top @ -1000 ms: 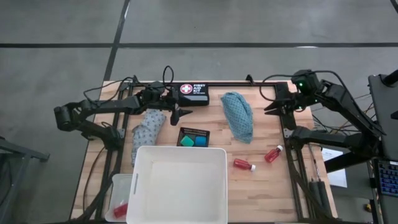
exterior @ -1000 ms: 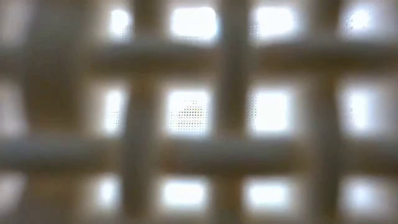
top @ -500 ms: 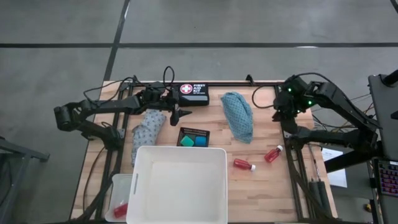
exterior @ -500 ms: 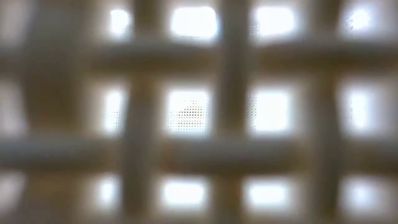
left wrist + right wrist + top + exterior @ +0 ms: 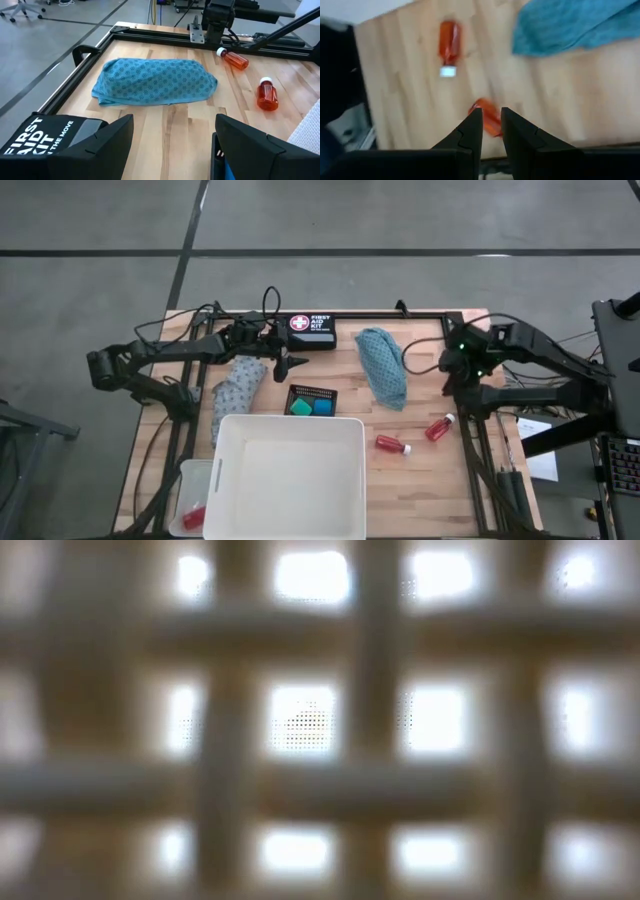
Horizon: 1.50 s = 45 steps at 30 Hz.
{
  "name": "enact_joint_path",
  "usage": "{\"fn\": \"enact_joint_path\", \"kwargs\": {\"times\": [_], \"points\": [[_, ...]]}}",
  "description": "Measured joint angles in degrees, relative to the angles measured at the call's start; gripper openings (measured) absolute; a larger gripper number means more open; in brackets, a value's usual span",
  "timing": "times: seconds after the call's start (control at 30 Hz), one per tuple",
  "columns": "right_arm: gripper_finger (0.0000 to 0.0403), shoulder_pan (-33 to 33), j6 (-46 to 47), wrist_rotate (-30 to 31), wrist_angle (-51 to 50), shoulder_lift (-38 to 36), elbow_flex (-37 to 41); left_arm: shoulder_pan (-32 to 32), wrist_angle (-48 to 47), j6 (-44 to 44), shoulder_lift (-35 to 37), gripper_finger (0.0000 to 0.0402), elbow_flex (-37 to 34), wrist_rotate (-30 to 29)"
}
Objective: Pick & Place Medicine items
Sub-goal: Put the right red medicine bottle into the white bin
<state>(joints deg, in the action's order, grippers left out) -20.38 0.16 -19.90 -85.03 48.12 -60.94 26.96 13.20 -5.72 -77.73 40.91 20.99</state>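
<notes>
Nearest to us, at the tabletop's front edge, sits the big white plastic tub point(image 5: 290, 477), and we see nothing inside it. A small clear container point(image 5: 193, 493) at the front left corner holds one small red bottle point(image 5: 193, 517), so we judge the sorting barely started.

Just behind the tub stands the black mesh tray point(image 5: 311, 393) with a thumb-sized green tub point(image 5: 299, 408) and a blue tub point(image 5: 322, 409) side by side at its front.

Toward the front right lie two more red bottles with white caps. The nearer bottle point(image 5: 392, 444) lies with its long axis roughly along the front edge, cap toward the right edge. The farther bottle point(image 5: 439, 427) lies slanted, cap toward the back right corner.

The grey patterned cloth point(image 5: 237, 389) stretches along the left side, its long axis running front to back. The teal cloth point(image 5: 384, 366) lies behind centre right, also running front to back. None of these is yet moved, as far as we can judge.

The right gripper point(image 5: 449, 366) hangs over the right edge behind the slanted bottle, its fingers point(image 5: 470, 131) nearly pressed together on nothing. The left gripper point(image 5: 284, 364) waits near the back edge beside a black first aid kit point(image 5: 312, 329), fingers point(image 5: 100, 140) spread wide and empty.

The low view shows only a blurred lattice.
</notes>
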Motion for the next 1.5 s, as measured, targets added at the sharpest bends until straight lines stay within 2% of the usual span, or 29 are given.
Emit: {"fn": "enact_joint_path", "kwargs": {"times": [0.1, 0.27, 0.47, 0.67, 0.87, 1.2, 1.37, 1.5], "points": [[0.0068, 3.6, 1.8, -2.6, 1.1, -0.1, 3.1, 0.0, 0.0, 0.1, 0.0, 0.0285, 0.0, 0.0], [0.0068, 10.2, 6.0, -2.8, 4.3, -0.3, 8.4, 0.0, 0.0, 0.1, 0.0, 0.0285, 0.0, 0.0], [0.0073, 15.2, 10.3, 3.4, 7.3, -1.5, 11.5, 0.0, -0.2, 0.1, 0.0, 0.0285, 0.0, 0.0], [0.0098, 16.4, 13.2, 4.0, 10.9, -3.6, 15.9, 0.0, -0.4, 0.1, 0.0, 0.0285, 0.0, 0.0], [0.0145, 16.4, 13.4, 3.6, 12.7, -5.8, 18.5, 0.0, -0.4, 0.1, 0.0, 0.0285, 0.0, 0.0], [0.0273, 16.4, 20.0, 3.4, 16.6, -8.9, 22.3, 0.0, -0.3, 0.1, 0.0, 0.0285, 0.0, 0.0], [0.0317, 16.4, 13.7, 3.4, 18.5, -9.1, 24.6, 0.0, -0.3, 0.0, 0.0, 0.0285, 0.0, 0.0], [0.0326, 16.4, 6.3, 3.4, 18.2, -8.6, 26.0, 0.0, -0.3, 0.0, 0.0, 0.0285, 0.0, 0.0]]}}
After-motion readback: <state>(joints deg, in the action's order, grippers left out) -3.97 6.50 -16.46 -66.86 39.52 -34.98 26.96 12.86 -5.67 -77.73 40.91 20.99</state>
